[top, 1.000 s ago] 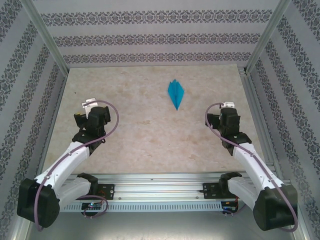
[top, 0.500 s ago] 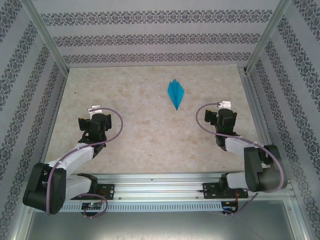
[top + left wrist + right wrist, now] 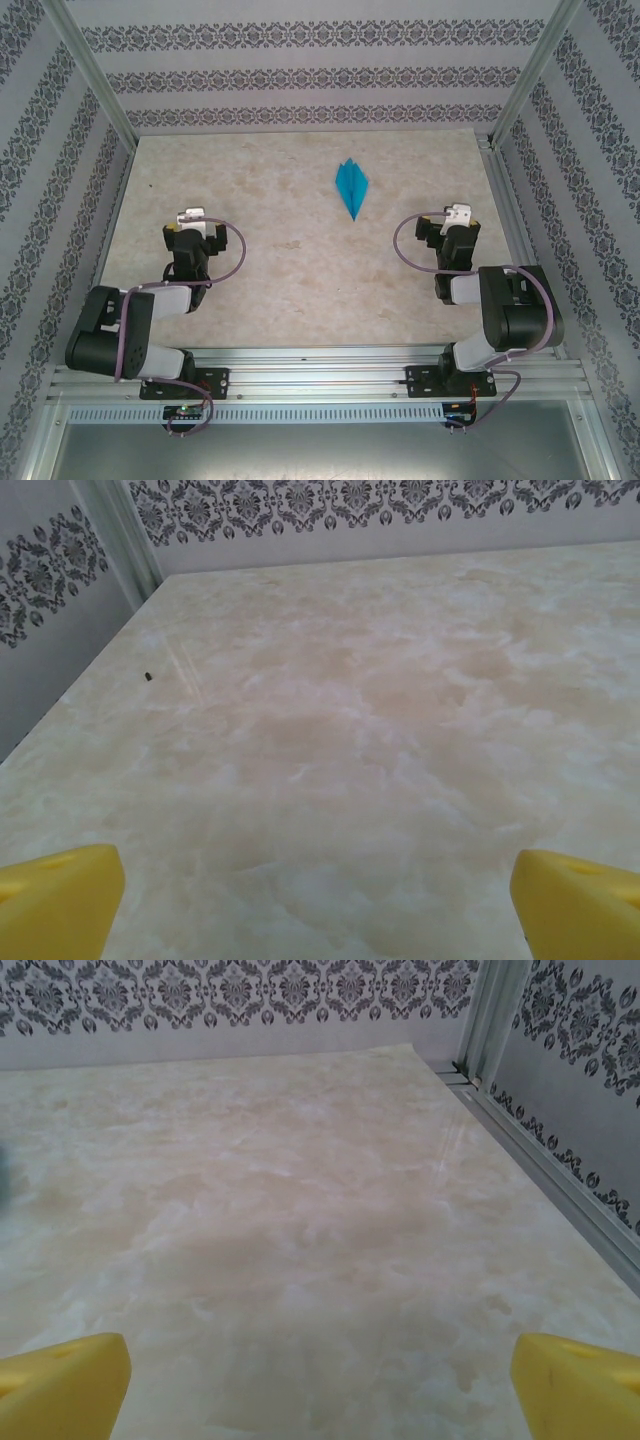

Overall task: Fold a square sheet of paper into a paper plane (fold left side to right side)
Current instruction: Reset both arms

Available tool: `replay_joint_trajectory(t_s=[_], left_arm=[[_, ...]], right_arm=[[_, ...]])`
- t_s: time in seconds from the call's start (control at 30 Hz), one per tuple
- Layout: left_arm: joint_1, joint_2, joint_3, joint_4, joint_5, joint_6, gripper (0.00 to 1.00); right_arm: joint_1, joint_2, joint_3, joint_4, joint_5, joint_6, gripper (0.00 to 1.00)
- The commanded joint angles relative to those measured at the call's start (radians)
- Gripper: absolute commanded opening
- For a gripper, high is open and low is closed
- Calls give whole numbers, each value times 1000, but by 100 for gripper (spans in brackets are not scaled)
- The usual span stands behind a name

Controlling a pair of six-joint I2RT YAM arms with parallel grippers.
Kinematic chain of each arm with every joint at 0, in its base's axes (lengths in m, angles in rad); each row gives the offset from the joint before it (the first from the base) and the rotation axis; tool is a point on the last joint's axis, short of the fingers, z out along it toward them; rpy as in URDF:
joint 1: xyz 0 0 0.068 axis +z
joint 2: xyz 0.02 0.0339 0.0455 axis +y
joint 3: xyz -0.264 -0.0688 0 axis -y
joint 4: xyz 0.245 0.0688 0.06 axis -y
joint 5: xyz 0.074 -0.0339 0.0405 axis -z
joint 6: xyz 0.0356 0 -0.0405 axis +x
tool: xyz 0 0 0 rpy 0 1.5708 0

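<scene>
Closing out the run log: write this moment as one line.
paper plane: folded, lying on table, far middle | left gripper: open, empty | right gripper: open, empty | contact with plane: none

paper plane point(image 3: 351, 186) upper centre: creases too small to read | bluish blur point(image 3: 3, 1175) left edge, right wrist: cut off | dark speck point(image 3: 148, 676) upper left, left wrist: unidentifiable

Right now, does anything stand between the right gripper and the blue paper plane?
Nothing visible does. The paper plane lies alone on the marble-look table, and the open right gripper is apart from it, to its right.
</scene>
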Motion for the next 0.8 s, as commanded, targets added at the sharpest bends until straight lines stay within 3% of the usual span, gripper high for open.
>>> replay_joint_trajectory(t_s=[0.0,0.03,0.07,0.13,0.77], left_arm=[[20,138,-6,237,79,12,100],[20,140,25,195,85,17,100],[23,114,71,47,113,10,100],[43,130,54,113,132,5,100],[43,124,73,65,181,21,100]], right_arm=[[-7,4,5,91,-14,29,98],[-7,5,5,90,-15,29,98],[-7,2,5,85,-13,28,98],[-5,3,5,90,-15,26,98],[13,2,4,78,-42,-9,98]])
